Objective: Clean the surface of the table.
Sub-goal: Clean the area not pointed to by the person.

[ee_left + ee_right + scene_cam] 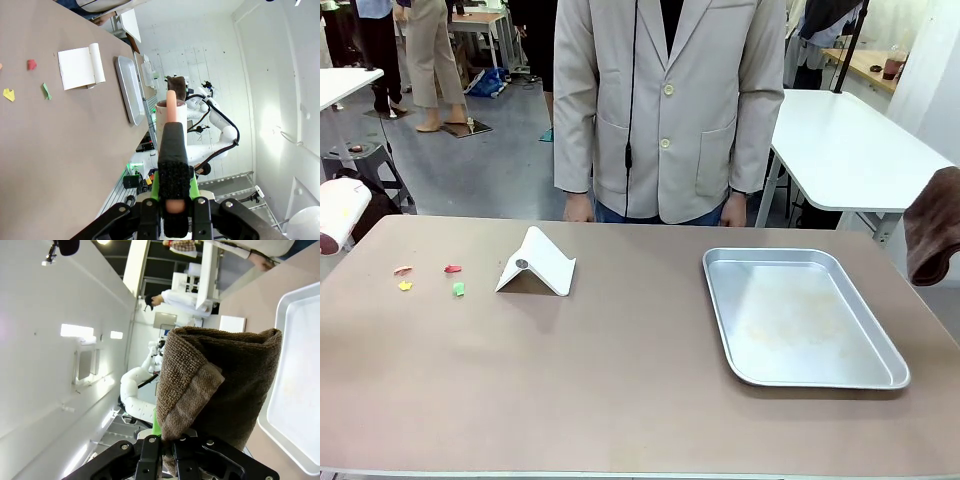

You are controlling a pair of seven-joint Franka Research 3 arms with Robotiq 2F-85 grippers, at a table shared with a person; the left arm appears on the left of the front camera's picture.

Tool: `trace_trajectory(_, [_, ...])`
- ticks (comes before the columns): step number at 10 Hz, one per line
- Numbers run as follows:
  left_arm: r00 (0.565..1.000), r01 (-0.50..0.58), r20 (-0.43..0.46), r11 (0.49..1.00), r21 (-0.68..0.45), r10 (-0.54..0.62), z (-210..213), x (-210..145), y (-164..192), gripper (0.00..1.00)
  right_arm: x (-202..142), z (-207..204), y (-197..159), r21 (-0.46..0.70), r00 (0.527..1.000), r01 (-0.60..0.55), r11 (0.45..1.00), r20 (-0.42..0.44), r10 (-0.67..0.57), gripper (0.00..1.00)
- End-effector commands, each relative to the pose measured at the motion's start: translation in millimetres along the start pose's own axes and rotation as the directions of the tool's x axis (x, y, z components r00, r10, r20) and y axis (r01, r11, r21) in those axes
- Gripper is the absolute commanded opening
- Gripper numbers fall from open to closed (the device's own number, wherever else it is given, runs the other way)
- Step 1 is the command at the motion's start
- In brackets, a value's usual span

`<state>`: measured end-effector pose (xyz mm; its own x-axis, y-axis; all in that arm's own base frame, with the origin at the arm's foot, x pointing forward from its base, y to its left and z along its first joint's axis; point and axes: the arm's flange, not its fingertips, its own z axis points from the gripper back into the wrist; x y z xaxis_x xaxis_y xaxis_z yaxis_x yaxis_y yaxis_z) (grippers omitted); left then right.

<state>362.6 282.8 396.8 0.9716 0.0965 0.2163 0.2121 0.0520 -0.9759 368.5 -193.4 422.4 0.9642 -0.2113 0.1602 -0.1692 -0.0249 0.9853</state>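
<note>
The tan table (pixel 620 380) carries a few small scraps, pink (pixel 402 270), red (pixel 452 268), yellow (pixel 405 286) and green (pixel 458 288), near its left end. My left gripper (pixel 172 150) is shut on the pinkish handle of a white roller (pixel 170 107), which hangs off the table's left edge (pixel 340 215). My right gripper (pixel 167 440) is shut on a folded brown cloth (pixel 215 385), held up beyond the table's right edge (pixel 932 225); the cloth hides most of its fingers.
A white folded dustpan-like piece (pixel 535 263) stands just right of the scraps. A silver metal tray (pixel 720 300) lies on the right half. A person in a pale jacket (pixel 670 100) stands at the far edge, hands at the table rim.
</note>
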Motion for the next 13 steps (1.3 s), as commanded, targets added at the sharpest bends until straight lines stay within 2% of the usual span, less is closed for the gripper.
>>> trace_trajectory(1, [1.000,0.007,-0.007,1.000,-0.015,-0.007,9,-5,-8,0.00,-1,0,5,0.005,1.000,-0.009,1.000,-0.002,0.009,0.00])
trace_trajectory(2, [1.000,0.000,0.000,1.000,0.000,0.000,0,0,0,0.22,-1,0,5,0.005,1.000,-0.009,1.000,-0.002,0.009,0.00])
trace_trajectory(3, [0.997,-0.011,-0.071,1.000,-0.004,0.011,-15,3,6,0.22,-1,0,5,0.005,1.000,-0.009,1.000,-0.002,0.009,0.00])
trace_trajectory(4, [0.996,0.000,-0.094,0.998,0.059,0.006,-24,5,9,0.22,-1,0,5,0.005,1.000,-0.009,1.000,-0.002,0.009,0.00])
trace_trajectory(6, [0.998,-0.007,-0.066,0.986,0.164,0.018,-22,8,14,0.22,-1,0,5,0.005,1.000,-0.009,1.000,-0.002,0.009,0.00])
trace_trajectory(8, [0.998,-0.049,0.051,0.950,0.307,0.035,-13,19,24,0.22,-1,0,5,0.005,1.000,-0.009,1.000,-0.002,0.009,0.00])
trace_trajectory(9, [0.995,-0.068,0.095,0.938,0.341,0.038,-9,25,28,0.22,-1,0,5,0.005,1.000,-0.009,1.000,-0.002,0.009,0.00])
trace_trajectory(10, [0.990,-0.075,0.143,0.903,0.423,0.015,-6,30,35,0.22,-1,0,5,0.005,1.000,-0.009,1.000,-0.002,0.009,0.00])
trace_trajectory(13, [0.977,-0.135,0.212,0.849,0.511,0.028,6,47,49,0.22,-1,0,5,0.005,1.000,-0.009,1.000,-0.002,0.009,0.00])
